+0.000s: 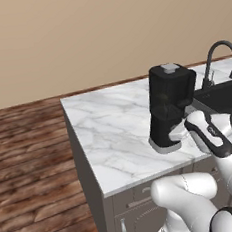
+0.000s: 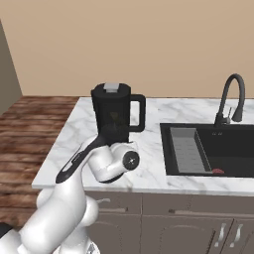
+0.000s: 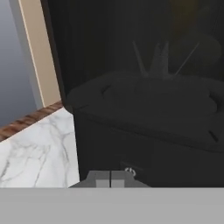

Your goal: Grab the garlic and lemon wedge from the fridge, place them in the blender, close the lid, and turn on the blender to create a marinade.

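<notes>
The tall black boxy blender [image 2: 115, 115] stands upright on the white marble bench [image 1: 114, 133], long axis vertical, handle toward 3 o'clock in the right base view; flat black lid [image 2: 112, 88] on top; claw [image 3: 110, 178] fingertips together, pressed at the blender base front, blender at 12 o'clock.

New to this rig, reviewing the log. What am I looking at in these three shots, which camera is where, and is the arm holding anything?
It is a rendered kitchen. A white robot arm on a mobile base works at a marble counter. Two cameras sit on the base behind the arm, one to its left, one to its right, showing the same scene from two sides. The third camera sits on the hand and looks along the gripper.

On the counter stands the black blender, with the lid on top. Right of it are a black sink and a faucet.

The gripper is pressed close to the blender's base, its fingertips together just below a small power symbol. It holds nothing that I can see.
</notes>
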Robot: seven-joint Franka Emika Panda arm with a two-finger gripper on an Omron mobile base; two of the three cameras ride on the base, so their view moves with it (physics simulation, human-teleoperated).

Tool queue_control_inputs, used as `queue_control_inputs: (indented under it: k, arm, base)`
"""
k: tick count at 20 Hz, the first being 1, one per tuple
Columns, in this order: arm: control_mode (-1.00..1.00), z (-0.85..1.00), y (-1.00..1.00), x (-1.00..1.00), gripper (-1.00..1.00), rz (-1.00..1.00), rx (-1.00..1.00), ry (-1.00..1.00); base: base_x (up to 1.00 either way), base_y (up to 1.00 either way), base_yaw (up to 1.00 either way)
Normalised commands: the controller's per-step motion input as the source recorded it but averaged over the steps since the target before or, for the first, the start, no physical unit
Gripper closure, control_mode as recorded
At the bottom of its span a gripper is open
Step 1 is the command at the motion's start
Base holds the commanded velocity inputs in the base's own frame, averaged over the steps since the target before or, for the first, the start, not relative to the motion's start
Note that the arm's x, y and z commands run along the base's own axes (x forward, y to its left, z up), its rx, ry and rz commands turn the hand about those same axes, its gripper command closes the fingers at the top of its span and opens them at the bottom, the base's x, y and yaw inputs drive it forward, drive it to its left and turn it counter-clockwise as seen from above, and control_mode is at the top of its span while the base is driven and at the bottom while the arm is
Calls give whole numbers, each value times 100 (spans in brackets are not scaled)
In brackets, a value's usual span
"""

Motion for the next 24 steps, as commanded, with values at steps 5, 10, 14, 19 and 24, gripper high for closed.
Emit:
queue_control_inputs:
  k: [5, 10, 14, 19, 24]
  arm:
    - [-100, 11, 0, 0, 100, -2, 0, 6]
    - [-100, 17, -7, 0, 100, -1, 0, 7]
    - [-100, 5, -16, 0, 100, -1, 0, 4]
    - [-100, 1, -20, 0, 100, 0, 0, 0]
    - [-100, 7, -11, 0, 100, 0, 0, 0]
  base:
    - [0, 0, 0]
    - [0, 0, 0]
    - [0, 0, 0]
    - [0, 0, 0]
    - [0, 0, 0]
